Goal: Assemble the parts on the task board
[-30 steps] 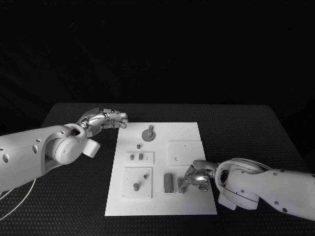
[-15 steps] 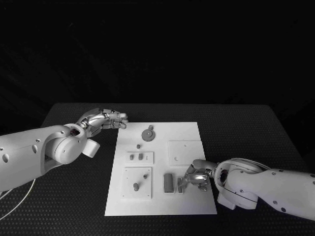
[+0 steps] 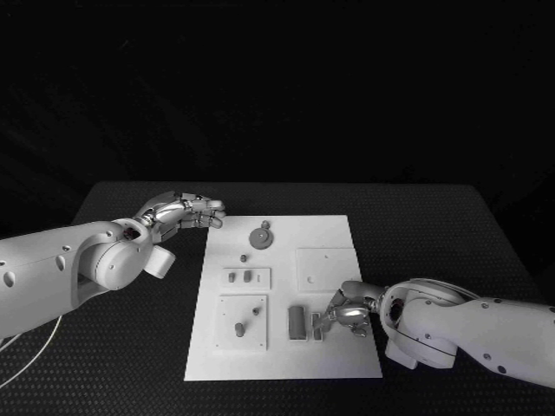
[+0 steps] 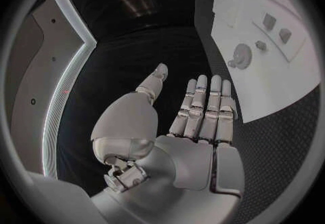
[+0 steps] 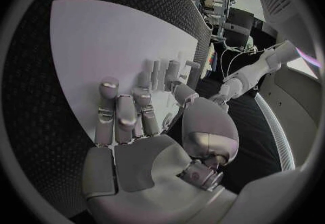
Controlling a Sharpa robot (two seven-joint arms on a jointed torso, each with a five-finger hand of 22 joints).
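The white task board (image 3: pixel 331 347) lies in the middle of the black table. On it are a round grey part (image 3: pixel 263 237), two small pegs (image 3: pixel 241 277), a peg in a square plate (image 3: pixel 240 329) and upright grey bars (image 3: pixel 299 322). My right hand (image 3: pixel 349 316) hovers low over the board's near right part, just right of those bars (image 5: pixel 164 70). Its fingers (image 5: pixel 126 113) are half bent with nothing between them, and the thumb tip lies close to the bars. My left hand (image 3: pixel 184 210) is off the board's far left corner, fingers (image 4: pixel 203 104) straight, holding nothing.
A blank square plate (image 3: pixel 325 269) sits on the board's right side. Black table (image 3: pixel 453 234) runs around the board on all sides. In the left wrist view the board (image 4: pixel 271 88) and the round part (image 4: pixel 240 56) lie beyond my fingertips.
My right hand has shifted very slightly beside the upright bars. My left hand and the parts have not moved.
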